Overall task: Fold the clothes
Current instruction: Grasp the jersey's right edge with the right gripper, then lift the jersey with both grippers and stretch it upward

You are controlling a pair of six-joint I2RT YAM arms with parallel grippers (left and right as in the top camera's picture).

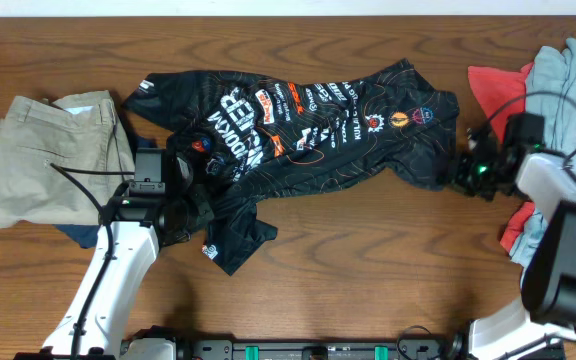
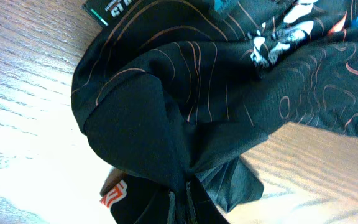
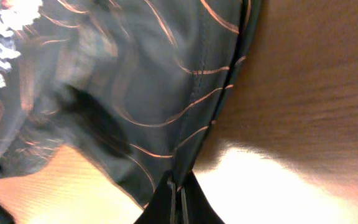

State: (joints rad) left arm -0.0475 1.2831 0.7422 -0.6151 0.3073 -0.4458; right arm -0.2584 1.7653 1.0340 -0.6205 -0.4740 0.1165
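While jersey [image 1: 308, 130] lay crumpled on counter [image 1: 368, 260], left jaws clenched its 8 o'clock edge, right jaws its 3 o'clock hem.

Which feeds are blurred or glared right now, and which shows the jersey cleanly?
Overhead: sharp, evenly lit, jersey logos legible. Left wrist: folds in focus, white glare on the table lower left. Right wrist: cloth smeared at left, washed-out bright patch on the table below.

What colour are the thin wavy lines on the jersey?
Orange, on the jersey; clearest in the right wrist view.
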